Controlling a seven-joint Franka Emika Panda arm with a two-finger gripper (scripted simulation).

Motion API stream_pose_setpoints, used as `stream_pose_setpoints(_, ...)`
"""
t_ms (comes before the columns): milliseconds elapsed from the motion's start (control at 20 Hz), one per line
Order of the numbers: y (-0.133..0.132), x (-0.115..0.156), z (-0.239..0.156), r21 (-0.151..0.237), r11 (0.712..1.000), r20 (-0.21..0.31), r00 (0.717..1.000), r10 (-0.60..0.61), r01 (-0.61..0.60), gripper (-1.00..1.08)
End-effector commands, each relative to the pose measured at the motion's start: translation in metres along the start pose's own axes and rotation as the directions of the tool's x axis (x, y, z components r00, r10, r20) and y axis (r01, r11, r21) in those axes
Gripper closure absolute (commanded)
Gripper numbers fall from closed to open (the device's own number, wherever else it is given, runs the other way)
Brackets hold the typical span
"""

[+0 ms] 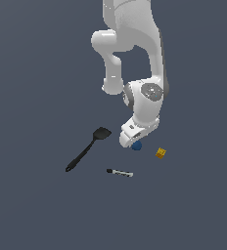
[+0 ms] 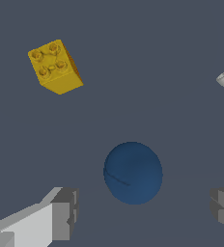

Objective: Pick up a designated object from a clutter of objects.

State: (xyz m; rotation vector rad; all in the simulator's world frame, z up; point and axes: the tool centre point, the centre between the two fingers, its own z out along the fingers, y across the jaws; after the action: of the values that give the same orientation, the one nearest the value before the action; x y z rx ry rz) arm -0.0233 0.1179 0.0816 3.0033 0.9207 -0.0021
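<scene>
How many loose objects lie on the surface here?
4: blue ball under the end effector, black spatula toward the exterior view's left, yellow studded brick right, marker nearest the camera. None seems hidden.

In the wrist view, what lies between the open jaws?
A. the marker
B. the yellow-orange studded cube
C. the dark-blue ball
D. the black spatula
C: in the wrist view the dark-blue ball sits in the gap between the two jaws of the gripper, touching neither, while the yellow-orange cube lies well off to one side.
</scene>
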Motion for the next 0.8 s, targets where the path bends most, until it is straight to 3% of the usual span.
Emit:
stream_pose_setpoints(0,0.0,0.0,0.002,0.0,1.0,0.0,1.0,0.0,0.0,-0.92)
stream_pose_setpoints(750,-0.001,0.0,0.051,0.0,1.0,-0.001,1.0,-0.003,0.003,-0.92)
